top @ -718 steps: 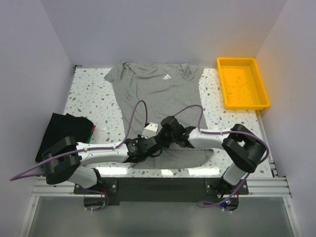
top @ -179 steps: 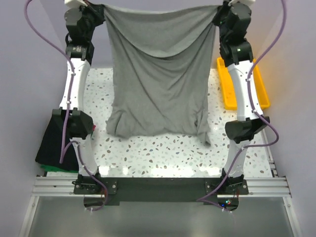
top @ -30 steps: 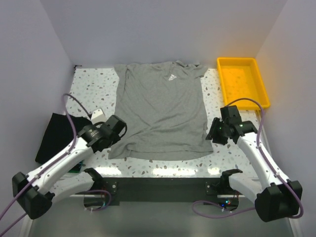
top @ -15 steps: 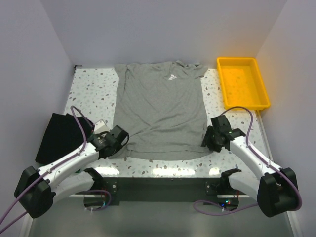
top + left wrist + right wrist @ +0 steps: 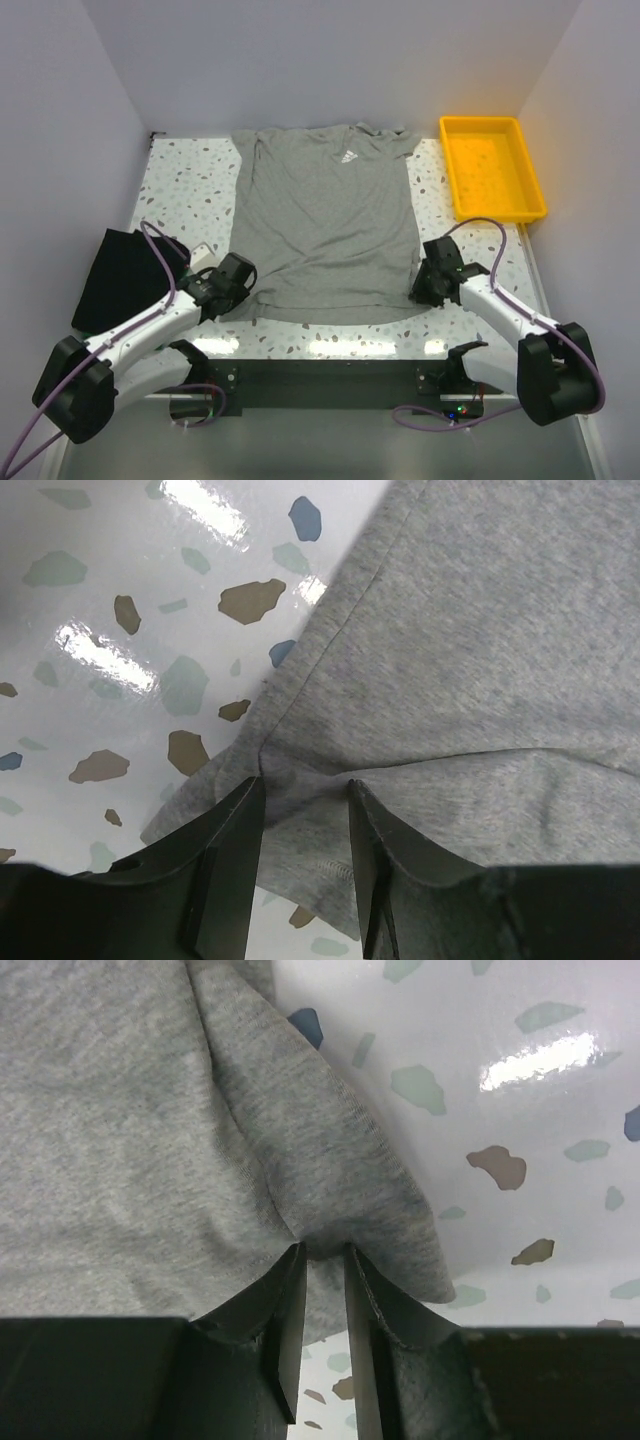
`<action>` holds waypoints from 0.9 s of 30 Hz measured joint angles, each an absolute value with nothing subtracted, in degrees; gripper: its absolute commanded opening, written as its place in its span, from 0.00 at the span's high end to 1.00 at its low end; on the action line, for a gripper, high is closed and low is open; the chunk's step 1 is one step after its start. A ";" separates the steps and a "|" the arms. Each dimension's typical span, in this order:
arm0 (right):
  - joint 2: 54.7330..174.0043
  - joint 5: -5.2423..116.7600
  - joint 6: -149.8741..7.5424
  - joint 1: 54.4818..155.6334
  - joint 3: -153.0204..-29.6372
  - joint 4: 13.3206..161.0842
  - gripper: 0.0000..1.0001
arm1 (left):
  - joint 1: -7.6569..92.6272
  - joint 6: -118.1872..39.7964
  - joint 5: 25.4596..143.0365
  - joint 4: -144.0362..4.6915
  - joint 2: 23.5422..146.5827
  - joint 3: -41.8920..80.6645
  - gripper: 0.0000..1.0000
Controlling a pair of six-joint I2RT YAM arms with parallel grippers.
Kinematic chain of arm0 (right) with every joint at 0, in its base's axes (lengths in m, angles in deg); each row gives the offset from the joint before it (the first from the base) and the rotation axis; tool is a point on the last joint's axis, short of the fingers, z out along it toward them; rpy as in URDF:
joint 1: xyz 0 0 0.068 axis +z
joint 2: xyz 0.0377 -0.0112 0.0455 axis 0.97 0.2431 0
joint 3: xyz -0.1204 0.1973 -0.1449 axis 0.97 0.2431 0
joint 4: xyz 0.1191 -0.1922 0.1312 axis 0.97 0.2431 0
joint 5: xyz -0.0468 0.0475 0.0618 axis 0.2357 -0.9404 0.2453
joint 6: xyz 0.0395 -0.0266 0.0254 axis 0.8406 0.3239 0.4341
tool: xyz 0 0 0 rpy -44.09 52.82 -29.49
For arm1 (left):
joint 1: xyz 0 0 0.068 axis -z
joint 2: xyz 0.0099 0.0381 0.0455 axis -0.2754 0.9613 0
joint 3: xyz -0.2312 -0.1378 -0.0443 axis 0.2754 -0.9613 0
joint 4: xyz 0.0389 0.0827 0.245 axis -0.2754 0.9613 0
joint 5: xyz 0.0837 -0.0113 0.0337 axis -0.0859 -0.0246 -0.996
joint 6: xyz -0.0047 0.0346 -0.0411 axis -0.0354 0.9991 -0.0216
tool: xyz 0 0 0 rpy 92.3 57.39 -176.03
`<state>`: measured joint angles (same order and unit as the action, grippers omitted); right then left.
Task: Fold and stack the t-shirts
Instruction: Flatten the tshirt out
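Lying flat on the speckled table (image 5: pixel 190 190), the grey shirt (image 5: pixel 325 225) has its collar and white logo at the far side and its hem toward the near edge. Both sleeves are tucked in along its sides.

The left gripper (image 5: pixel 238 287) is low at the near left hem corner. In its wrist view the left gripper (image 5: pixel 305 790) has its fingers standing apart, one on each side of a raised ridge of hem. The cloth lies loose between them and is not squeezed.

The right gripper (image 5: pixel 420 285) sits at the near right hem corner. Its wrist view shows the right gripper (image 5: pixel 325 1255) with fingers drawn close together on a fold of the shirt (image 5: pixel 150 1130). Creases run into the narrow gap, but the cloth is not yet pinched there.

A folded black shirt (image 5: pixel 125 275) lies at the left edge of the table, just left of the left arm. The yellow tray (image 5: pixel 495 213) stands at the far right, apart from the grey shirt.
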<state>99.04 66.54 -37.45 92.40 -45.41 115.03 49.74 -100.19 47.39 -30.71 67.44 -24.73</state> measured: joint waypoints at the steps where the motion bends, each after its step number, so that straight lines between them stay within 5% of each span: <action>1: 98.80 66.67 -37.47 92.40 -45.19 115.34 0.79 | 49.70 -100.26 47.50 -30.93 67.68 -25.06 0.57; 5: 97.41 66.86 -37.40 92.40 -45.02 116.98 0.97 | 49.46 -100.78 48.24 -31.34 68.66 -26.06 0.57; 11: 91.85 67.32 -36.73 92.38 -45.28 121.98 1.00 | 49.37 -103.12 48.55 -30.53 68.90 -26.43 0.54; 15: 89.14 67.52 -37.58 92.38 -47.03 125.09 0.71 | 49.37 -103.25 49.18 -30.42 68.22 -26.43 0.51; 20: 93.06 68.79 -39.41 94.96 -50.44 124.85 0.56 | 49.37 -101.77 49.90 -31.01 65.18 -26.41 0.50; 27: 103.96 72.85 -38.02 100.29 -51.31 121.83 0.57 | 49.37 -99.40 50.14 -31.12 65.56 -25.08 0.50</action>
